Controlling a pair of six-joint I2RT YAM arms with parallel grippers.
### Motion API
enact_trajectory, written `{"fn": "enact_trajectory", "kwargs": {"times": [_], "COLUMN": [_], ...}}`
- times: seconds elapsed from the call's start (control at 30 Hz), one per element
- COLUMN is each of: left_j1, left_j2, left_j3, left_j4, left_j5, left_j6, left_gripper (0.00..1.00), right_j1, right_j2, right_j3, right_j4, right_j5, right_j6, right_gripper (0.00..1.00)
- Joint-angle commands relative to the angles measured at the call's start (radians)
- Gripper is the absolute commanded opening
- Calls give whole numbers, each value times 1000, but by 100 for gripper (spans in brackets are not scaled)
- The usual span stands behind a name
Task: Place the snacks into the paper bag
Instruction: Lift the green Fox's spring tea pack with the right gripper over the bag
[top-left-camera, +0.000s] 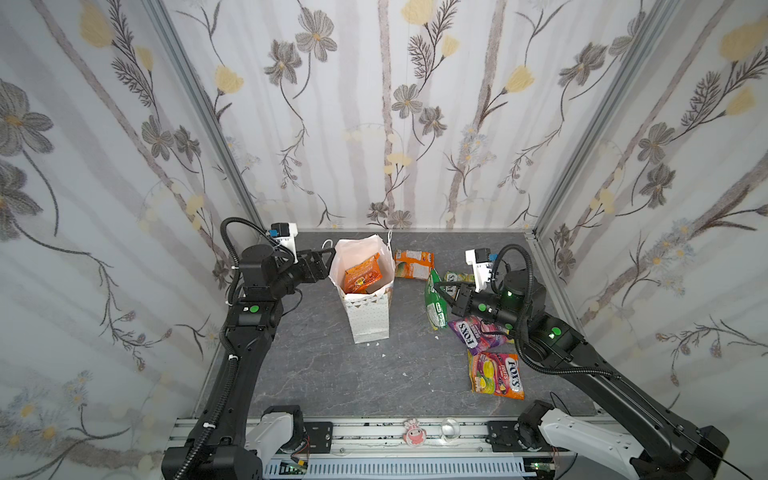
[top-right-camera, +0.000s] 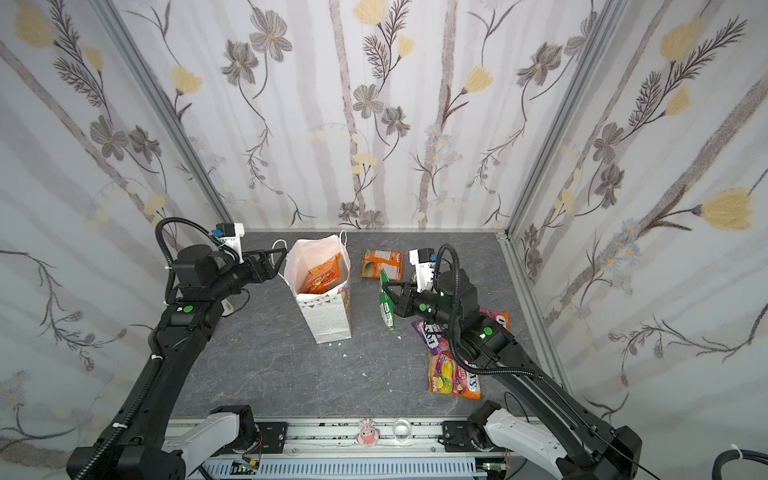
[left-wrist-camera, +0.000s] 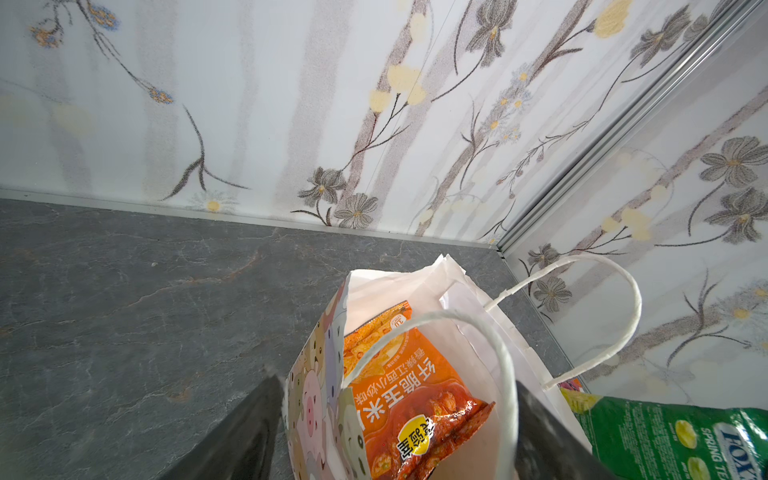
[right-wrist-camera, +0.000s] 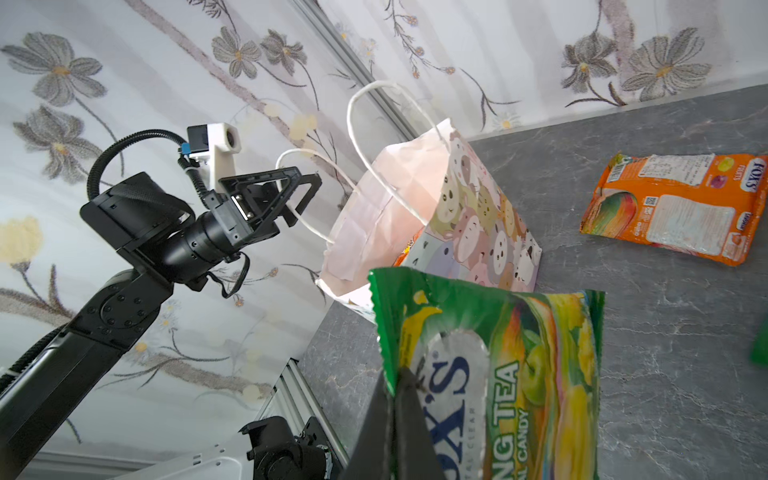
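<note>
Left gripper (top-left-camera: 330, 255): jaws apart, forearm reaching right. Right gripper (top-left-camera: 438, 287): jaws closed, raised, pointing left.

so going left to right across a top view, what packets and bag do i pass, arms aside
bag → loose orange packet → green packet → purple packet

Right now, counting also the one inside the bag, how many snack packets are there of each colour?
Orange packets: 2
Green packets: 2
Purple packet: 1
Multicoloured fruit packets: 2
Total: 7
</note>
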Motion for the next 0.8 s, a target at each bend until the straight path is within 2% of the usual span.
{"fn": "enact_trajectory", "kwargs": {"times": [0.0, 0.4, 0.77], "left_j1": [2, 2, 2], "left_j2": [-3, -4, -6], "left_j3": [0, -1, -3], "left_j4": [39, 42, 46], "left_j5": [8, 12, 13], "left_j6": [-4, -7, -9], "left_gripper": [83, 84, 84], "right_j1": [49, 200, 236], "right_j2": [28, 191, 357], "right_j3": [98, 420, 638], "right_j4": [-10, -52, -97], "right_j5": [33, 64, 36], "right_j6": [-49, -106, -159], "right_gripper": [0, 0, 0]}}
